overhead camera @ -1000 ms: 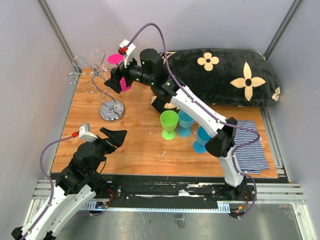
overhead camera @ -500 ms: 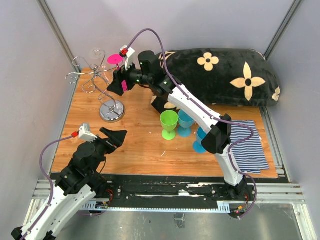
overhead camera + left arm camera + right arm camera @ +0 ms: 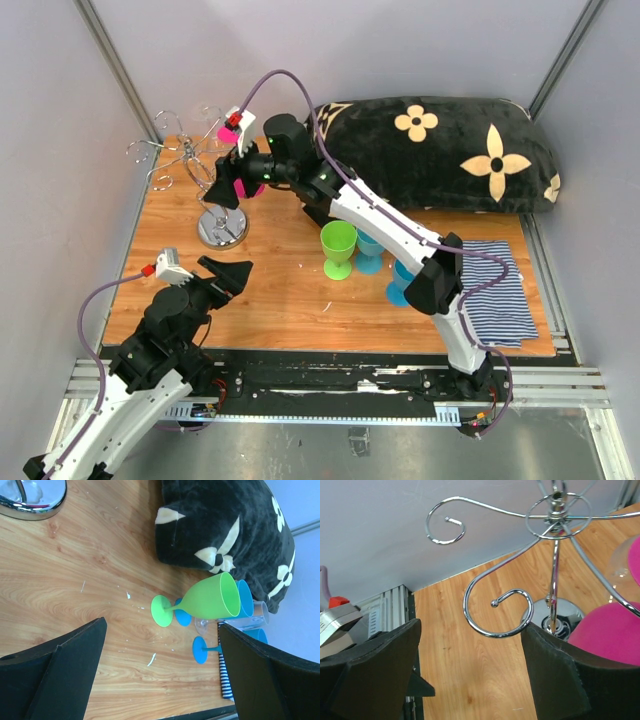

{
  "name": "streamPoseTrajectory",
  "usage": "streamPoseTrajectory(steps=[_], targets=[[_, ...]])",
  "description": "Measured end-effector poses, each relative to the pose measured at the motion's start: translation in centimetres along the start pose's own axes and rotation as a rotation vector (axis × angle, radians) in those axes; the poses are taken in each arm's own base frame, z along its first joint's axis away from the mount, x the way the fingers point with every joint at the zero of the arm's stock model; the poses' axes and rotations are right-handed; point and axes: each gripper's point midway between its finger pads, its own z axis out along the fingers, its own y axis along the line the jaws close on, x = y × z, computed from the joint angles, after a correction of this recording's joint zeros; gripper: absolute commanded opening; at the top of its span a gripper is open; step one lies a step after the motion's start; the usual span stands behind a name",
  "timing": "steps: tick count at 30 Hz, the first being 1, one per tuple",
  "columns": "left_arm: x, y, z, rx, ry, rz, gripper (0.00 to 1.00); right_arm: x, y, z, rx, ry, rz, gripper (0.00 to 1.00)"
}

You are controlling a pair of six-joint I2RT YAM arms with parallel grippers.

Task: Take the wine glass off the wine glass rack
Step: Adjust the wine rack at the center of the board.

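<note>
Plainly, the pink wine glass (image 3: 607, 632) hangs bowl-down, long axis upright, on the wine glass rack (image 3: 554, 575). In the right wrist view it sits at lower right, outside the right gripper (image 3: 470, 647), whose jaws stand wide and hold nothing. That arm stretches to the overhead view's upper left. The left gripper (image 3: 162, 630), wide open and empty, is well apart.

I count one wire rack (image 3: 222, 226), one pink glass (image 3: 605, 632), one green goblet (image 3: 338, 240), two blue goblets (image 3: 372, 243), one flowered black cushion (image 3: 450, 150) and one striped cloth (image 3: 500, 300) on my desk (image 3: 290, 300).
</note>
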Motion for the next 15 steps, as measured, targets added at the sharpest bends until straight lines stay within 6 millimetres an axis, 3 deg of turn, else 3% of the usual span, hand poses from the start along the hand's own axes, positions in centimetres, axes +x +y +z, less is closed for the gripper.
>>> streamPoseTrajectory(steps=[7, 15], targets=[[0.0, 0.0, 0.0, -0.001, 0.001, 0.000, 1.00, 0.7, 3.9, -0.3, -0.043, 0.029, -0.024, 0.81], [0.0, 0.0, 0.0, -0.001, 0.000, 0.000, 1.00, -0.3, 8.5, -1.5, -0.104, 0.014, -0.057, 0.82]])
